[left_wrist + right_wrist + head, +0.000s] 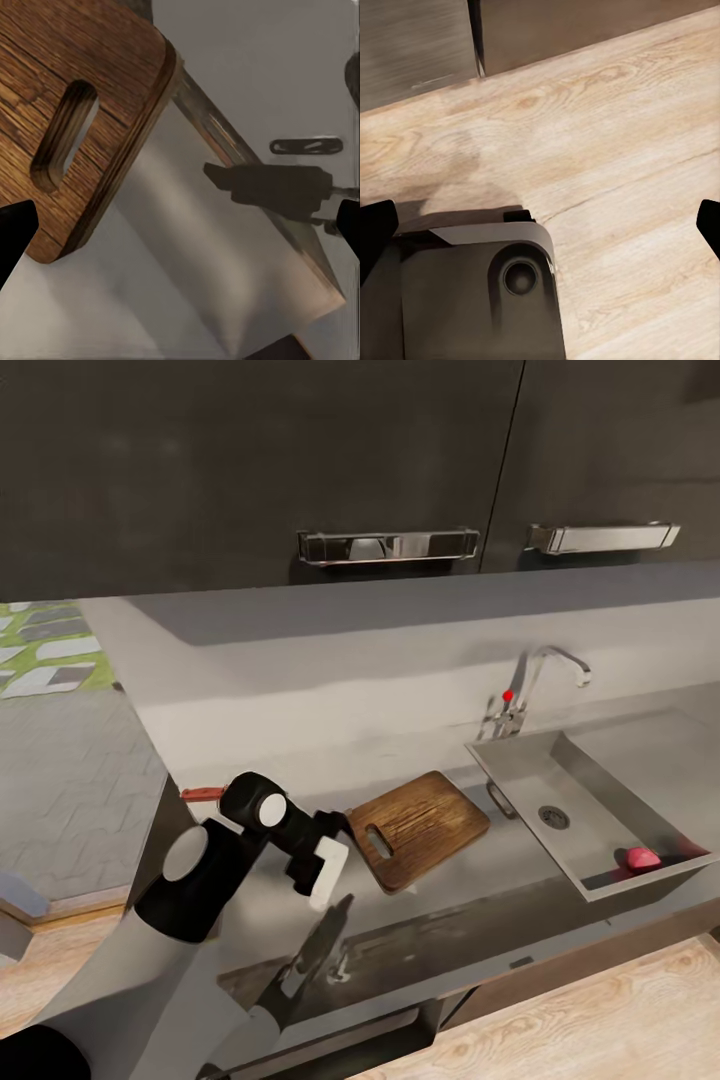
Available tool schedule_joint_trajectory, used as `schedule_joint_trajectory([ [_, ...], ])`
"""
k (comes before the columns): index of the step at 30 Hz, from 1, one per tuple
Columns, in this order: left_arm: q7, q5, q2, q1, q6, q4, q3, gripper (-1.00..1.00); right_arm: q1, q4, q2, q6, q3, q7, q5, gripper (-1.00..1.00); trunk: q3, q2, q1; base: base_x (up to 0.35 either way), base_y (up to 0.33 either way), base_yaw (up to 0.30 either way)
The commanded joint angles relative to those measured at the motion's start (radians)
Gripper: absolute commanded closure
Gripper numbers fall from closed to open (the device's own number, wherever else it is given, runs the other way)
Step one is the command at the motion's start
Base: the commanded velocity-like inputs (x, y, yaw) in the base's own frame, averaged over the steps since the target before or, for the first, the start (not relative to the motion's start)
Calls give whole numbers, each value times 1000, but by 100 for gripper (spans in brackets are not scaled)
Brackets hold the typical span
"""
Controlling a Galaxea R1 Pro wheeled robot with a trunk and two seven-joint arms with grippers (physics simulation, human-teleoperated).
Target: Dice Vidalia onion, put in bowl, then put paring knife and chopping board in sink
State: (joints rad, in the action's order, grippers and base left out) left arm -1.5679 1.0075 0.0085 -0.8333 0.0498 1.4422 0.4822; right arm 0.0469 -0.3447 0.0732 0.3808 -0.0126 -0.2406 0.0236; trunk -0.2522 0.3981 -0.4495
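Left claw (335, 880) hangs wide open just short of the chopping board (420, 828), probably lining up on its slotted end. The Vidalia onion (641, 857) sits way beyond in the sink (520, 775). Right claw (540, 225) is open too, pointing at the floor (622, 150).

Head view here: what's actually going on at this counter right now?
The robot's left gripper hangs open over the countertop, just short of the chopping board, holding nothing. The Vidalia onion lies in the sink, so dicing has not begun. A red handle, probably the paring knife, peeks out behind the left arm. The right gripper points at the wooden floor, also open.
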Motion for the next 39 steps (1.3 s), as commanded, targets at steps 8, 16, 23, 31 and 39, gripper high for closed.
schedule_joint_trajectory([
  [8, -3, 7, 1, -1, 3, -1, 75, -100, 1, 0, 0, 3, -1, -3, 2, -100, -6, 2, -1, 0, 0, 0],
  [16, -3, 8, 4, -1, 0, 1, 157, -100, 1, 0, 0, 3, -1, -3, 2, -100, -11, 2, -1, 0, 0, 0],
  [23, -3, 8, 4, -1, -1, 0, 162, -100, 1, 1, 0, 3, -1, -3, 2, -100, -17, 2, -1, 0, 0, 0],
  [31, -3, 8, 5, -1, -1, 7, 162, -100, 1, 1, 0, 3, -1, -3, 2, -100, -27, 2, -1, 0, 0, 0],
  [39, -3, 7, 5, -1, 0, 5, 161, -100, 1, 1, 0, 3, -1, -3, 2, -100, -32, 2, -1, 0, 0, 0],
])
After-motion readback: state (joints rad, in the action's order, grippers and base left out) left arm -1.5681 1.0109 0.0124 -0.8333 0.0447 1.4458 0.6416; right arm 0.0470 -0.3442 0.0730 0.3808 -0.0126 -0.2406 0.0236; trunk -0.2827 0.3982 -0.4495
